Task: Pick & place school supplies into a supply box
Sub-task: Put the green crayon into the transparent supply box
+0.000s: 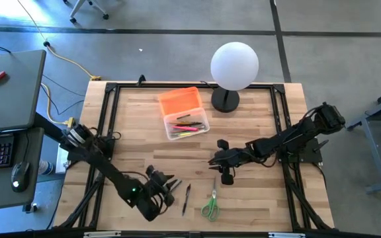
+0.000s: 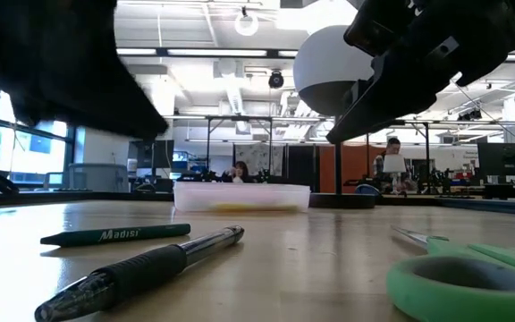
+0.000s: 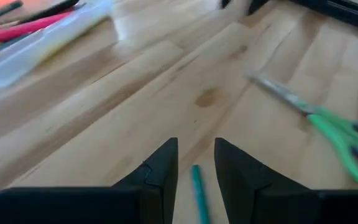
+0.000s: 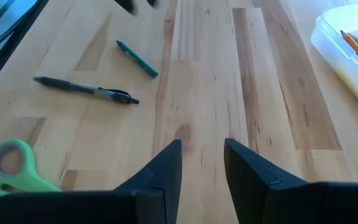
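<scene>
**Reaching for the green pencil near the front edge**

Lining up on the green pencil (image 3: 197, 193), the left gripper (image 3: 196, 163) hovers low over the tabletop (image 1: 256, 119) near its front edge, fingers parted with nothing between them; the pencil tip shows in the gap. By my reading the step in hand is picking up the last loose supplies. Next it must drop squarely astride the pencil and close on it, then carry it to the supply box (image 1: 185, 114), which lies toward the back edge, its orange lid (image 1: 179, 101) swung open and several pens and pencils already inside.

The right gripper (image 1: 222, 160) hangs over the middle of the tabletop, fingers apart and empty. Beside the pencil lies a black pen (image 1: 186, 198), and just to its right the green-handled scissors (image 1: 210, 205), both close to the front edge. Bare wood between the box and these items leaves open room, though the right arm reaches across part of that path. A white globe lamp (image 1: 234, 66) stands at the back edge, beside the box.
</scene>
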Tool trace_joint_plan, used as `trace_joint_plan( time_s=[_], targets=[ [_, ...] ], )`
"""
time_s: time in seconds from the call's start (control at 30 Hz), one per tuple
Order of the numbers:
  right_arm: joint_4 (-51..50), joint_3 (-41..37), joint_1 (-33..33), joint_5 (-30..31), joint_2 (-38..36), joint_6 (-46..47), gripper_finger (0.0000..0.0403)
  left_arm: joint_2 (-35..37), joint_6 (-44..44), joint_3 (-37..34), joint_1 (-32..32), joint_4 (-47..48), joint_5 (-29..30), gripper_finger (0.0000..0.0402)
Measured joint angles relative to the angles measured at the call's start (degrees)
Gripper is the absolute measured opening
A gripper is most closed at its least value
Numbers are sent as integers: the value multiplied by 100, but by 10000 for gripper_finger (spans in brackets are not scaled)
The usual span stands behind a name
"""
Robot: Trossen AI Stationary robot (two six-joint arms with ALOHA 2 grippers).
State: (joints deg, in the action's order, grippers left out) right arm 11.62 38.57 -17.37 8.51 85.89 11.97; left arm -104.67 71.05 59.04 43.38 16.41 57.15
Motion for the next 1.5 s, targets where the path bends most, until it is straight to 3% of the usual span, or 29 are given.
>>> trace_joint_plan(
  time_s=[0.2, 0.5, 0.83, 1.5],
  targets=[
    [18, 0, -32, 11, 0, -2, 99, -241, -33, -624, -107, -1196, 7, 136],
    [156, -2, -31, 32, 0, -45, 99, -870, -410, -423, -140, -2108, -517, 136],
    [301, -2, -30, 33, 0, -46, 99, -876, -778, -314, -175, -2075, -519, 136],
    [330, -3, -28, 32, 0, -188, 99, -919, -455, -316, -177, -1754, -580, 136]
  ],
)
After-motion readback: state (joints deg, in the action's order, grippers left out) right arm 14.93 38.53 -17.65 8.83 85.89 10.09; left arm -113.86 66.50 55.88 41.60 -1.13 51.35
